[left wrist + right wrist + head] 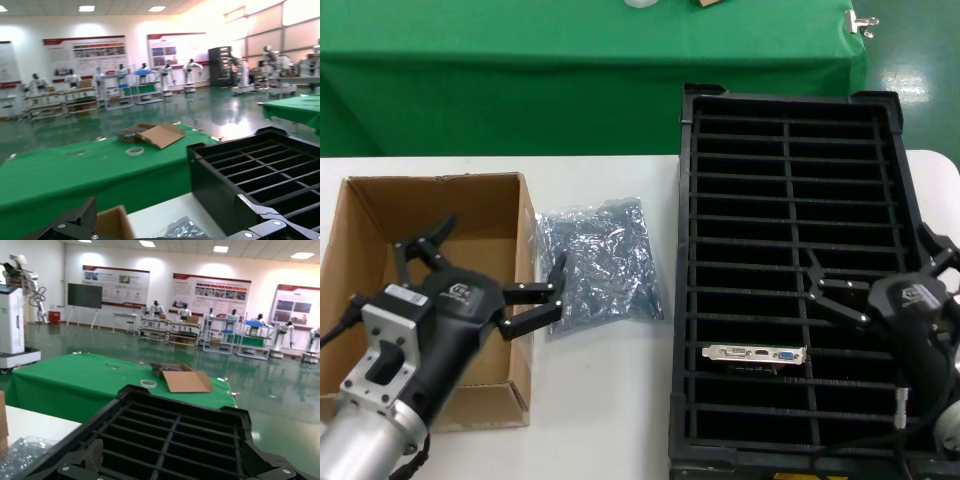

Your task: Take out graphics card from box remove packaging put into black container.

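While packaging [603, 262] lies (emptied), box [380, 215] beside

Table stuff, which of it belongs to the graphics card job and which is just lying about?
Job:
- card, standing in a slot of the black tray
- bag, lying on the table between box and tray
- box

Lying about:
- opened carton and tape roll on the green table behind

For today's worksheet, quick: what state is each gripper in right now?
Left gripper: open, empty, over the cardboard box.
Right gripper: open, empty, above the black container.
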Controlling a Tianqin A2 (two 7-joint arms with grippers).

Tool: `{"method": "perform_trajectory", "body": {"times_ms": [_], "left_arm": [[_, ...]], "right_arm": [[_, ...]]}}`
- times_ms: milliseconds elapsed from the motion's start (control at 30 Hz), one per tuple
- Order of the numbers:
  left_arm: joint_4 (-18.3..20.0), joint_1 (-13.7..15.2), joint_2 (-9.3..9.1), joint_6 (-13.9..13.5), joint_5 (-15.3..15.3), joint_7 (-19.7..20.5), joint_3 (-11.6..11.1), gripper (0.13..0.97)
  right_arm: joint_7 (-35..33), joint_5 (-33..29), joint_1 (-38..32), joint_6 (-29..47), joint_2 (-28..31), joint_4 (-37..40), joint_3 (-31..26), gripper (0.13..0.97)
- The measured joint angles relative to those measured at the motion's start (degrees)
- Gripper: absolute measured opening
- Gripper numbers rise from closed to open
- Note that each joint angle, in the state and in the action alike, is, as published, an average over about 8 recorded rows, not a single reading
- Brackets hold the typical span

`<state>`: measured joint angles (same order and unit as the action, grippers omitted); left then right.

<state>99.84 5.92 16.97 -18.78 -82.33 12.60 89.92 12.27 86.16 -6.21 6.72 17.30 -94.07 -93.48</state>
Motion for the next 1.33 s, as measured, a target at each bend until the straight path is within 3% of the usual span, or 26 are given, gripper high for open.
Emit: {"method": "perform_trajectory", "body": {"times_ms": [700, 1333], "left_arm": [[-6.91, -5.03, 0.18, 15.9, -17.61, -10.67, 1.49, 0.966], [-7.28, -5.28, 0.19, 16.75, -18.56, -11.24, 1.57, 0.966]], "right_arm": [[-10.39, 14.37, 5.27, -5.69, -0.1, 2.03, 1.53, 0.966], [-10.95, 15.14, 5.54, -6.0, -0.1, 2.14, 1.61, 0.966]]}}
